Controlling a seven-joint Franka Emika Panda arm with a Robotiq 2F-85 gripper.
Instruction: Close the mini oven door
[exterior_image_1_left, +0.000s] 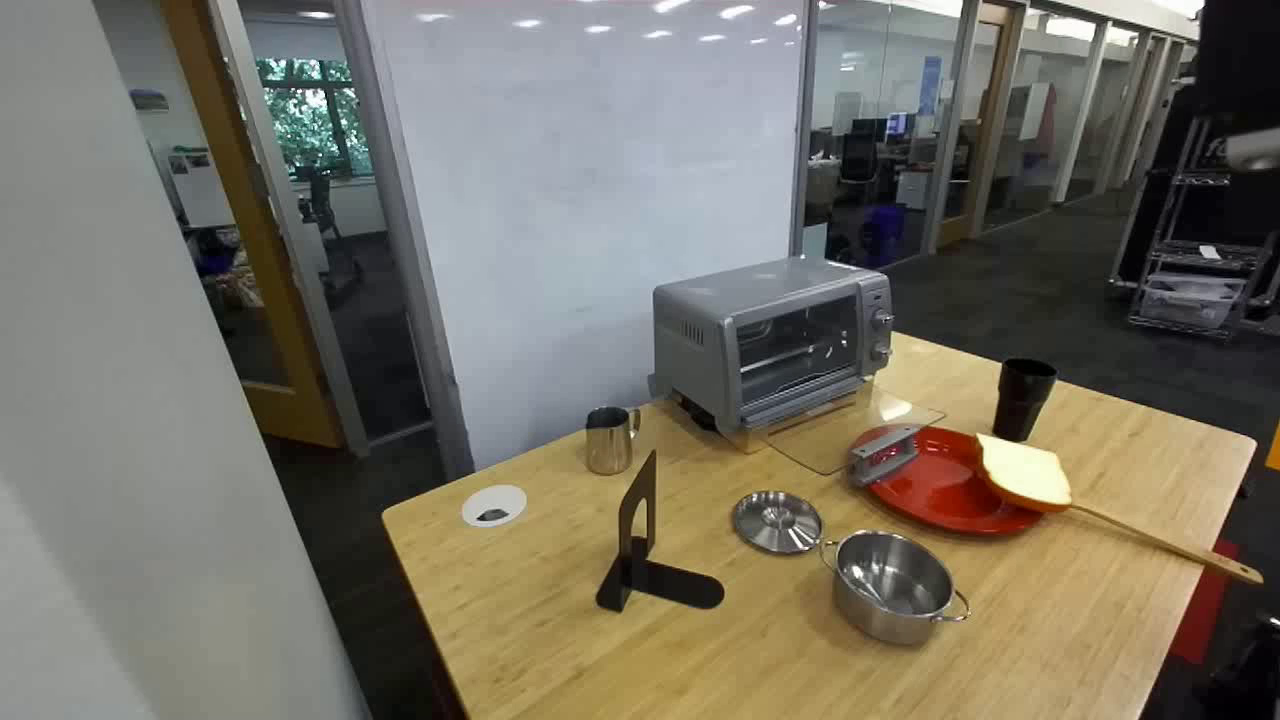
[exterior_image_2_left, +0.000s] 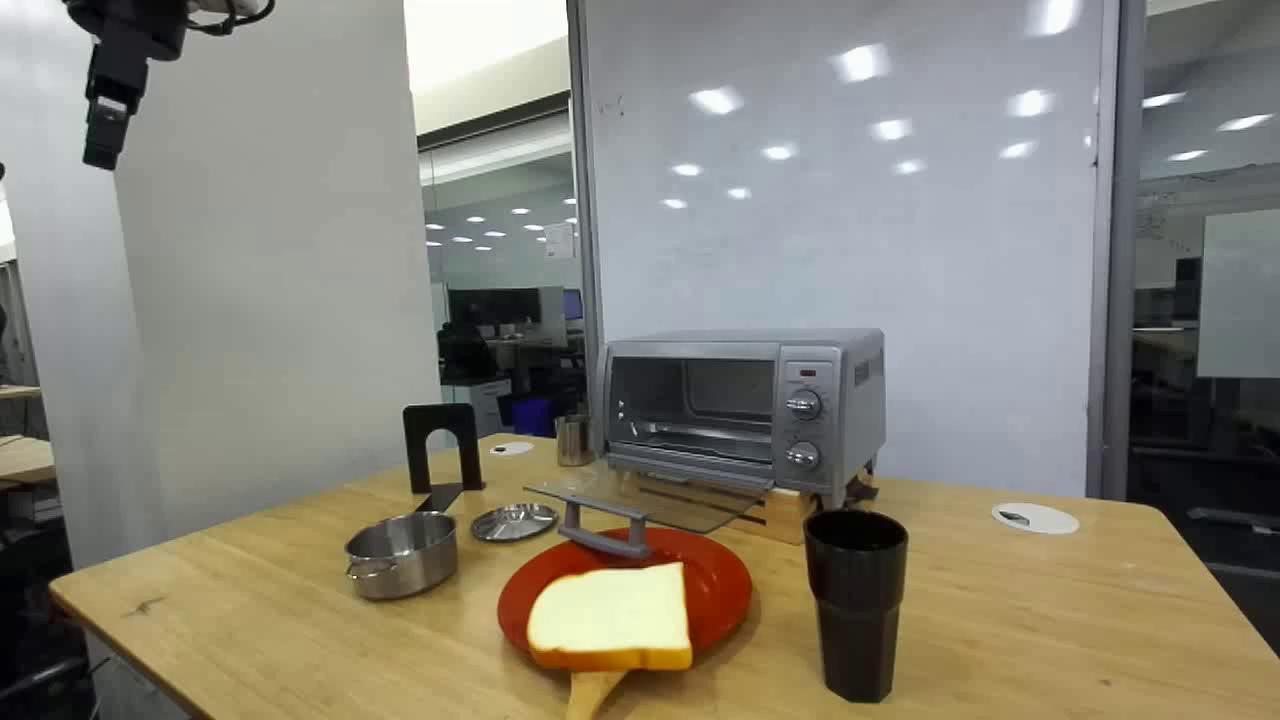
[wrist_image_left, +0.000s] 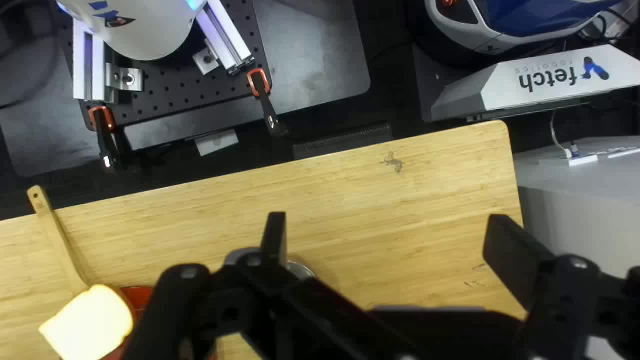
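The mini oven (exterior_image_1_left: 760, 290) is a silver-grey box at the back of the table, and it also shows in an exterior view (exterior_image_2_left: 832, 370). Its door (exterior_image_1_left: 820, 440) is folded down and open, a clear glass panel reaching out in front; it shows in an exterior view too (exterior_image_2_left: 690, 503). The door's grey handle (exterior_image_1_left: 884, 456) hangs over the red plate's edge (exterior_image_2_left: 606, 540). My gripper (exterior_image_2_left: 104, 150) is high up at the upper left in that view, far from the oven. In the wrist view my gripper (wrist_image_left: 387, 222) has its fingers wide apart with nothing between them. The oven is out of the wrist view.
A red plate (exterior_image_1_left: 925, 490) with a bread slice (exterior_image_1_left: 1025, 472) and wooden utensil (exterior_image_1_left: 1170, 545) lies before the door. A black cup (exterior_image_2_left: 856, 610), steel pot (exterior_image_1_left: 893, 590), lid (exterior_image_1_left: 778, 521), metal pitcher (exterior_image_1_left: 609, 440) and black bookend (exterior_image_1_left: 640, 560) stand around.
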